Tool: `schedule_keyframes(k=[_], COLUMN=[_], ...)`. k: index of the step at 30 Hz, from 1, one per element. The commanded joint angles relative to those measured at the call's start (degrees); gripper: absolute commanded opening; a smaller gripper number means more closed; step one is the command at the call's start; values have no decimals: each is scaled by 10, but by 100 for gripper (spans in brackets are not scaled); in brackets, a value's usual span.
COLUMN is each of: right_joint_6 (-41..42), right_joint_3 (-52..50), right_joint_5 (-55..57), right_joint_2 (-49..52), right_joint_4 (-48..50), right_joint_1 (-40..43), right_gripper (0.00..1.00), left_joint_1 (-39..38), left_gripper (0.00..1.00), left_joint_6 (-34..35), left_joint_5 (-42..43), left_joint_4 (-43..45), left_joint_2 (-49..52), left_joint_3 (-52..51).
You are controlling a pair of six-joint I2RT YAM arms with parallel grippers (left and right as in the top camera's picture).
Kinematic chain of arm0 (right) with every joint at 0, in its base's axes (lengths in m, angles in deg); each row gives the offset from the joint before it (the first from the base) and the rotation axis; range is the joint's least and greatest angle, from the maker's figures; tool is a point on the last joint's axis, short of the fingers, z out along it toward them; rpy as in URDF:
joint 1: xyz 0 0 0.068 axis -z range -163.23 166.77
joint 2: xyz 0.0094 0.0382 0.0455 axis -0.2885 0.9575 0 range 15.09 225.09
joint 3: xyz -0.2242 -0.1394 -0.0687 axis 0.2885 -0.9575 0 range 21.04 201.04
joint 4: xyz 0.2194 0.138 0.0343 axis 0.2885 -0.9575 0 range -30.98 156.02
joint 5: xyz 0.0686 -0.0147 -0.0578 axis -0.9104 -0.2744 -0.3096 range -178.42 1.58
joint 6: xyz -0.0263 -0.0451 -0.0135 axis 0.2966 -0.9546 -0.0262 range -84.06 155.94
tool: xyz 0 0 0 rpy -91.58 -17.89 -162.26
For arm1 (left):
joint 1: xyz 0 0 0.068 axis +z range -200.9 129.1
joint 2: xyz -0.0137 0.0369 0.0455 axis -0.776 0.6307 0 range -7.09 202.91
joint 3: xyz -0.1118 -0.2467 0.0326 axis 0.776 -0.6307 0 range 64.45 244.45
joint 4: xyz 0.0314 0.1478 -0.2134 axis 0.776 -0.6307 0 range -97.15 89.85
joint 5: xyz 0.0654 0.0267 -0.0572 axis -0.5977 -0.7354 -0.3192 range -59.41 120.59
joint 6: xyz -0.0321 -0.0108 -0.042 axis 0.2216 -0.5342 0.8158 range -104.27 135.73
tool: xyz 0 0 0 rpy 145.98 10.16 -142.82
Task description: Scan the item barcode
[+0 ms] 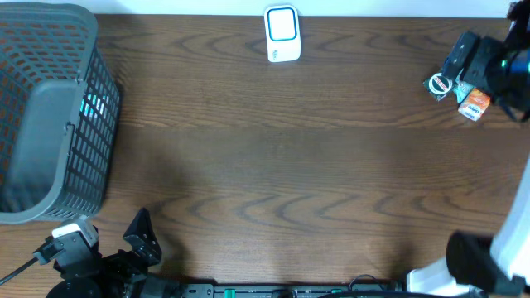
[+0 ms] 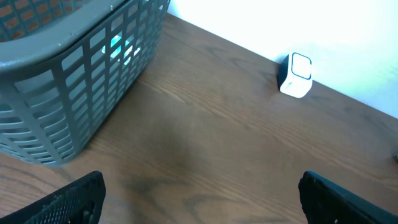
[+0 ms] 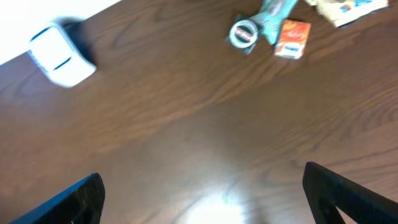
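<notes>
Far off on the right, a small orange box (image 1: 474,105) lies (both jaws wide).

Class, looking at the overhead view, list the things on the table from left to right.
gray basket → white scanner → green box → orange box

Left arm (image 1: 87,263) sits folded low at the near-left edge in the overhead view. Left gripper (image 2: 202,200) has its jaws spread wide, dark fingers (image 2: 74,199) only poking in at the bottom corners of its wrist view, nothing between them. Right arm (image 1: 507,70) is stretched out to the far-right corner with its base at near right; right gripper (image 3: 202,199) is tilted down and forward, jaws also wide apart and holding nothing.
</notes>
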State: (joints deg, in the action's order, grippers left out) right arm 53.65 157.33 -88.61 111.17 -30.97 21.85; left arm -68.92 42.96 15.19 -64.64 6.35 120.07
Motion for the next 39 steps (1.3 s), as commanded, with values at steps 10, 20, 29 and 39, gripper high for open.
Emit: schedule_keyframes(k=[10,20,29,39], right_joint_6=[-6,-6,-1,11], right_joint_3=[-308,-628,-711,-720], right_joint_5=[22,15,-4,-11], right_joint_2=[-250,-459,-499,-499], right_joint_4=[86,209,195,212], right_joint_1=[-75,-74,-74,-74], right_gripper=[98,99,99,99], left_joint_1=[2,2,2,2], left_gripper=[97,98,98,98], left_joint_6=[5,5,5,5], left_joint_5=[-10,-10,-10,-10], left_joint_4=[1,1,1,1], left_joint_2=[-1,-1,-1,-1], left_joint_3=[-3,-3,-3,-3])
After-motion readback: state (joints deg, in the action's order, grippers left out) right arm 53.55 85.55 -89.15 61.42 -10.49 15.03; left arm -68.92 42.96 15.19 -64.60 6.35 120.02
